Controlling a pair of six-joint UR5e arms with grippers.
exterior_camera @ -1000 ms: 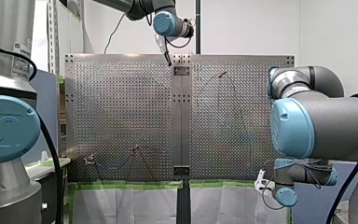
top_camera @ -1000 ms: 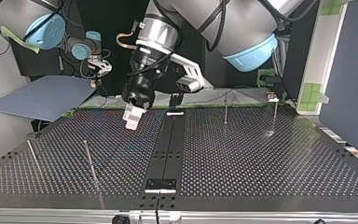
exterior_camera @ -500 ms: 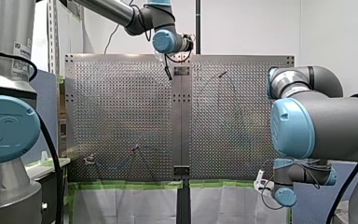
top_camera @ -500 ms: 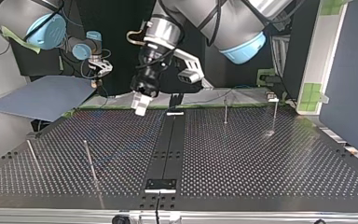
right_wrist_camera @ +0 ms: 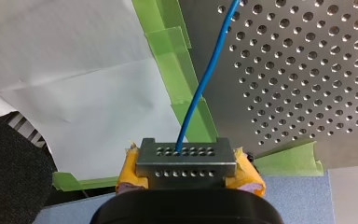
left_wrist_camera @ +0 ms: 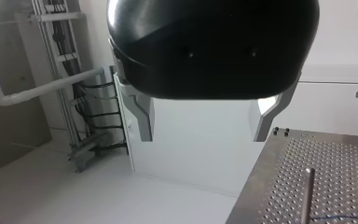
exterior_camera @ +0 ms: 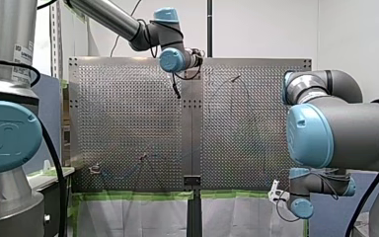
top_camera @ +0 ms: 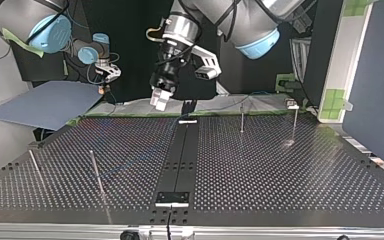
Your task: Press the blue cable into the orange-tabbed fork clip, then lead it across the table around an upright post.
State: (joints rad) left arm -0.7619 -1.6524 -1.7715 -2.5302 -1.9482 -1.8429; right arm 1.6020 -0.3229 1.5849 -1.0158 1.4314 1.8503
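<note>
The blue cable (right_wrist_camera: 200,88) runs from between the yellow pads of my right gripper (right_wrist_camera: 186,161), which is shut on it, out over the perforated table (right_wrist_camera: 307,70). In the front view my right gripper (exterior_camera: 276,193) hangs off the table's near right edge. A faint stretch of the cable (exterior_camera: 121,174) lies between the small clip (exterior_camera: 94,169) and a post (exterior_camera: 143,158) at the near left. My left gripper (left_wrist_camera: 204,135) is open and empty, held above the table (top_camera: 159,99) near its centre strip. A post (left_wrist_camera: 307,196) stands ahead of it.
Upright posts stand at the top view's left (top_camera: 95,172) (top_camera: 34,167) and at its far right (top_camera: 241,119) (top_camera: 295,122). A dark strip (top_camera: 180,155) runs down the table's middle. Green tape (right_wrist_camera: 177,60) and white sheeting line the edge by my right gripper.
My left arm has lowered its open gripper and drawn it back toward the arms' side of the table. My right arm has stayed still with the cable held.
</note>
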